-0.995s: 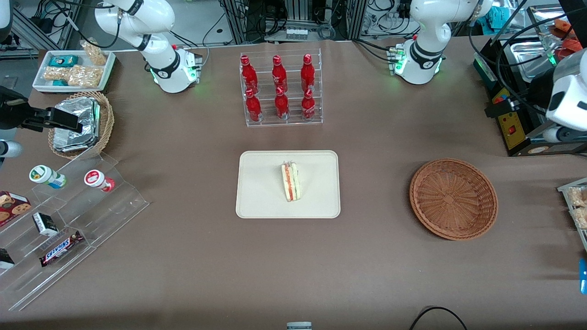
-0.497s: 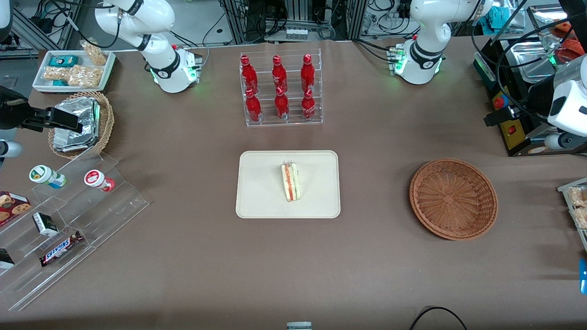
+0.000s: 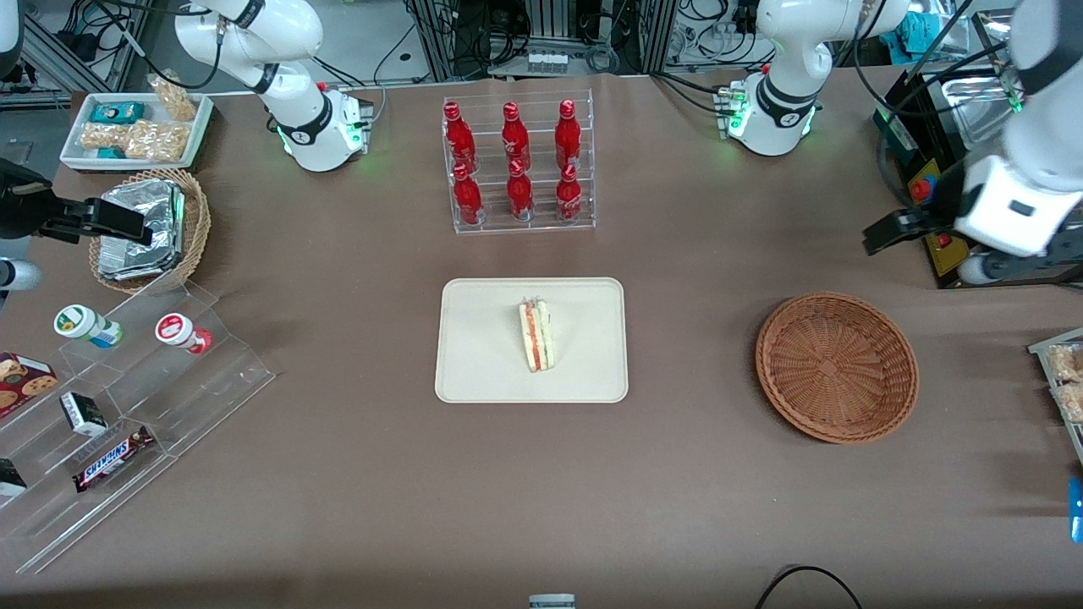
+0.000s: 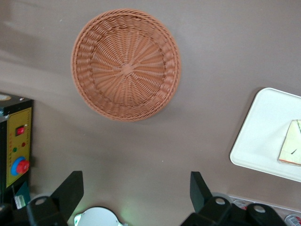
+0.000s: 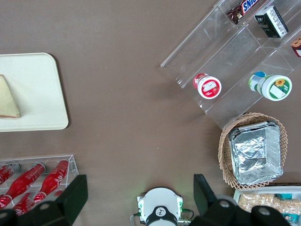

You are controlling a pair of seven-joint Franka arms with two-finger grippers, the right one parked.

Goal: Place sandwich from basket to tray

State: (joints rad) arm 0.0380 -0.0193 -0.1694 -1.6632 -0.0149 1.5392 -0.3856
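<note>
The sandwich (image 3: 536,337), a pale bread wedge with red and green filling, lies on its side in the middle of the cream tray (image 3: 482,347). The reddish-brown wicker basket (image 3: 836,366) stands empty toward the working arm's end of the table. My gripper (image 3: 884,233) hangs high above the table, farther from the front camera than the basket and apart from it. In the left wrist view the gripper (image 4: 135,193) is open with only bare tablecloth between its fingers, and the basket (image 4: 126,65), the tray's corner (image 4: 263,136) and the sandwich's edge (image 4: 291,148) also show.
An acrylic rack of red bottles (image 3: 518,165) stands farther from the front camera than the tray. Toward the parked arm's end are a tan basket of foil packets (image 3: 152,228), a white snack tray (image 3: 135,127) and acrylic steps with snacks (image 3: 127,397). A black control box (image 3: 939,233) sits near my gripper.
My gripper has swung in from the table's end toward the basket. The sandwich, tray and basket have not moved.
</note>
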